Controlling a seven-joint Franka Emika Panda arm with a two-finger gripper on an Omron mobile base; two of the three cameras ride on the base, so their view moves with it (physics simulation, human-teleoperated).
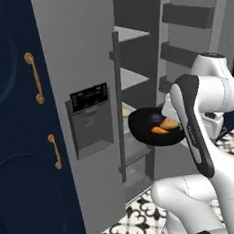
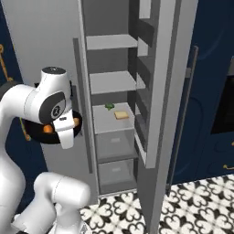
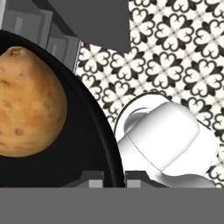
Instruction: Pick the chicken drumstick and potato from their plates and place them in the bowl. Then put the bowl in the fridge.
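1. The white arm is holding the black bowl (image 1: 149, 127) up in the air in front of the fridge (image 1: 79, 67), beside the long handle of the closed left door.
2. The right fridge door (image 2: 161, 100) is standing open, and grey shelves (image 2: 111, 81) and two drawers below them are showing inside.
3. The chicken drumstick (image 1: 160, 129) is lying in the bowl as an orange piece near the arm side.
4. The potato (image 3: 28, 103) is also resting in the bowl; in the hand view it is looking large and tan against the black inside.
5. The gripper (image 3: 114, 181) is sitting at the bowl's rim, which is running between its two finger tips, so it seems to be pinching the rim, though the tips themselves are mostly hidden.
6. A small green thing (image 2: 109, 106) and a flat yellow piece (image 2: 121, 114) are lying on the lowest shelf.
7. The patterned black and white floor (image 3: 175, 48) is showing under the bowl.
8. Navy cabinets (image 1: 14, 123) with gold handles are standing just to the left of the fridge.
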